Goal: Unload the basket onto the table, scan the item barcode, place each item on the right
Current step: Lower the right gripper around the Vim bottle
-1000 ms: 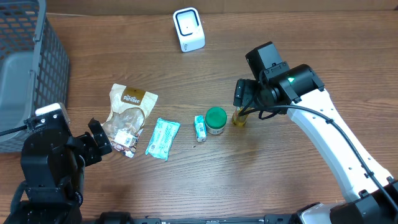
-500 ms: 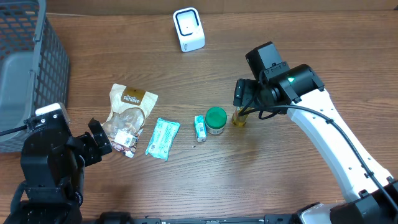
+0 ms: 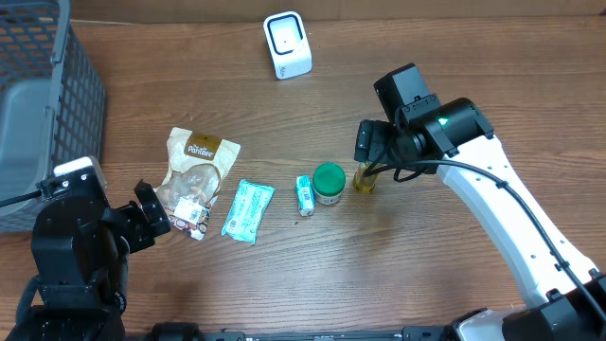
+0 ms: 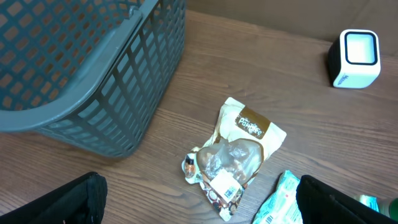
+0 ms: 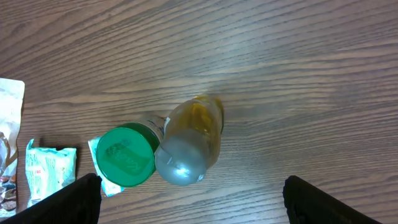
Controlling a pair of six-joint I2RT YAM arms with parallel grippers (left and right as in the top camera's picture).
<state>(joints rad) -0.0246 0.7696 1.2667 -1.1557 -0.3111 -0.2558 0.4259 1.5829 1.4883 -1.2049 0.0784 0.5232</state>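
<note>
- Change since the earlier overhead pictures: almost none. The right arm sits in the same pose, and every item on the table [image 3: 454,57] lies where it lay.
- Right gripper [image 5: 193,186]: its jaws stand wide apart and hold nothing. If they are widening at all, the change is too slight for me to confirm in these views.
- Task item: I take it to be the amber bottle [image 5: 198,134]. It stands upright directly under the right gripper, between the two fingers and clear of both. The green-lidded jar [image 5: 127,157] stands just beside it.
- Left gripper [image 4: 199,193]: its jaws are spread wide and empty. It hovers near the snack pouch [image 4: 239,155], with the basket [image 4: 93,81] off to one side.
- Scanner [image 3: 287,44]: the white unit sits at the far edge of the table, well apart from the bottle.
- Meaning for the task: no grasp is made yet, and nothing has been presented to the scanner. I judge the step in hand to be the descent onto the bottle. The jar is close enough to be knocked when the fingers close.
</note>
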